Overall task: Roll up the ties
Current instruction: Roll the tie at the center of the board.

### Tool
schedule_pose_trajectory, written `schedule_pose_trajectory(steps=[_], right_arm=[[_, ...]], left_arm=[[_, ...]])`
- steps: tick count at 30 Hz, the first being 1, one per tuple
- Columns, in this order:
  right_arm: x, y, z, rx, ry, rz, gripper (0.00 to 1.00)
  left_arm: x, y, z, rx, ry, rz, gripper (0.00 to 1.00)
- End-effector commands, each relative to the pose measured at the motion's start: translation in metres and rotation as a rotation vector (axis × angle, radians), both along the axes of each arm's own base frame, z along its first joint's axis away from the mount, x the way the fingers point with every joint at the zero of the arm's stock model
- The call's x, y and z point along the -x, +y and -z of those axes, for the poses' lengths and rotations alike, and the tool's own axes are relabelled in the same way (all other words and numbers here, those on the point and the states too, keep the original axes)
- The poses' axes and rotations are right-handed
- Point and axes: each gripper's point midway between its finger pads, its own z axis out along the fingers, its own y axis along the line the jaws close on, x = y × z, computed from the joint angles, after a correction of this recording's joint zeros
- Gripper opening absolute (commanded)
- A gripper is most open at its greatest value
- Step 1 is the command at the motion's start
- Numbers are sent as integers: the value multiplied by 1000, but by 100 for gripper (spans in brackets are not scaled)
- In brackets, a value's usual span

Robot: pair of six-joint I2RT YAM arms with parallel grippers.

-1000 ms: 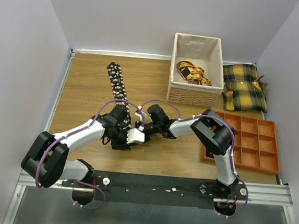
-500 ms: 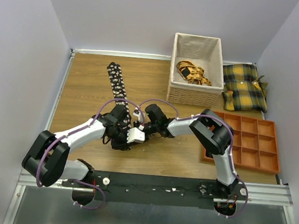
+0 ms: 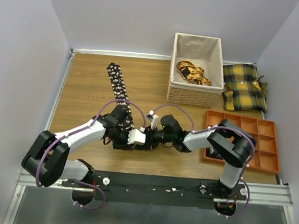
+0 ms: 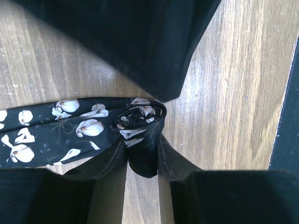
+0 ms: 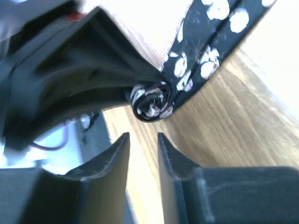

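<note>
Top view: tie (image 3: 116, 85) lies as flat strip on table (image 3: 84, 80), running from 11 o'clock toward middle, where its near end is covered. Basket (image 3: 192, 97) at 1 o'clock.

Left wrist view: left gripper (image 4: 142, 142) clenched on small coil (image 4: 140, 116) of tie. Strip leaves toward 9 o'clock.

Right wrist view: right gripper (image 5: 142, 137) released, holds nothing. Coil sits just past its tips at 12 o'clock, apart from them.
</note>
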Motion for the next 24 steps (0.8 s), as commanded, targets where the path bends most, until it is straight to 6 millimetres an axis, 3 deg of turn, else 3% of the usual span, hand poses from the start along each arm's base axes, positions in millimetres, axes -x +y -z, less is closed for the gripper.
schedule_pose_trajectory(steps=[1,2,4,8,10,15,24], right_arm=[[-12,-13,-33,-218,-458,49,40],[-10,-11,-50,-292,-571,50,42],[-11,-15,-50,-291,-772,18,45],[9,-13,-54,-307,-1110,-111,50],[10,-10,-58,-286,-1280,-172,52],[18,5,-50,-248,-1389,-284,56],[42,15,-14,-166,-1501,-457,56]], left_arm=[[14,-1,4,19,42,50,34],[18,-3,2,31,57,59,34],[21,-5,1,44,77,71,34],[28,-9,-7,56,133,83,34],[31,-9,-8,50,162,73,34],[32,-6,-12,11,210,87,34],[31,-22,-19,84,269,124,34]])
